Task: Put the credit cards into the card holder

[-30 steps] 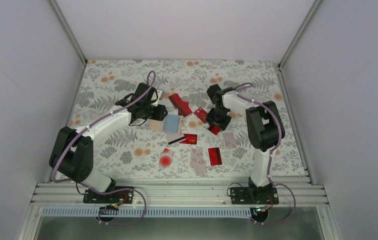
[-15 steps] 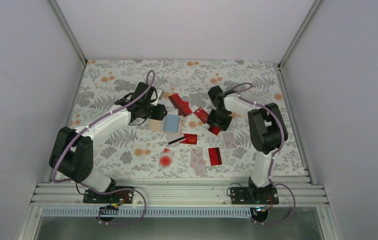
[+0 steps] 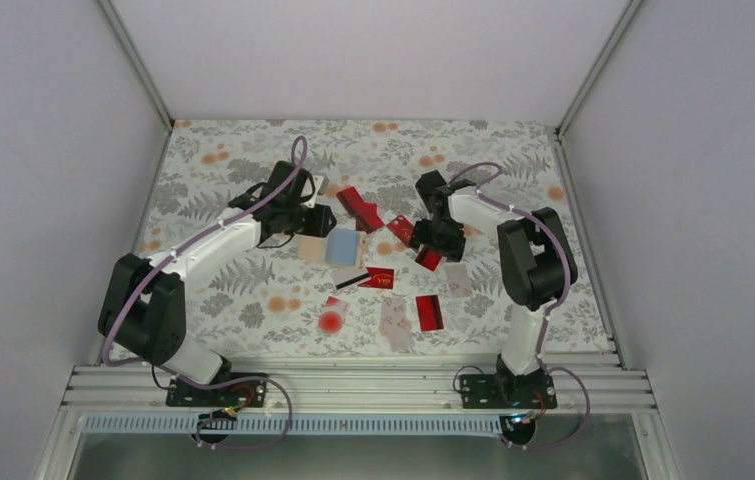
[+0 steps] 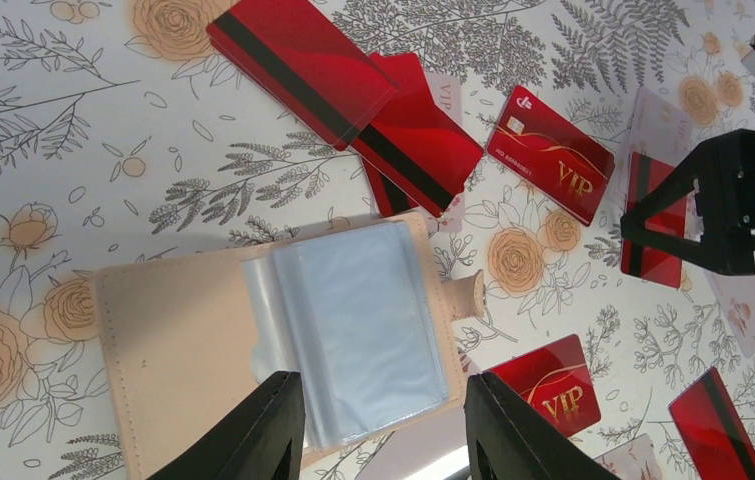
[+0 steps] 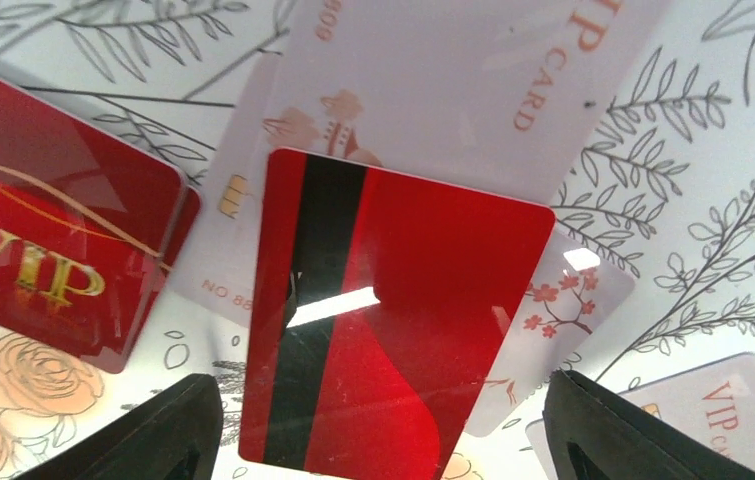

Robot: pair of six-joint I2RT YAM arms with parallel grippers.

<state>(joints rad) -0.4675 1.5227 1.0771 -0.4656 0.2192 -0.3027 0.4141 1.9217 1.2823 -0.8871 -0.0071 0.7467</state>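
The card holder (image 4: 193, 350) lies open on the floral table, tan with a light-blue clear sleeve; from above it is the card holder (image 3: 335, 247). My left gripper (image 4: 383, 435) hovers part open over its back edge, fingers astride the sleeve. My right gripper (image 5: 383, 440) is wide open around a red credit card with a black stripe (image 5: 393, 310), which lies flat on pale cards (image 5: 473, 80). More red cards (image 3: 360, 207) lie behind the holder. Others (image 3: 429, 311) lie nearer the front. A white card with a black stripe (image 3: 350, 277) sits beside a red VIP card (image 3: 381, 277).
A round red blot (image 3: 330, 321) marks the table near the front. Pale pinkish cards (image 3: 394, 322) lie next to it. White walls close in the table on three sides, and a metal rail (image 3: 353, 385) runs along the near edge.
My right gripper's jaws have spread wider around the red striped card. The left gripper has barely moved over the holder.
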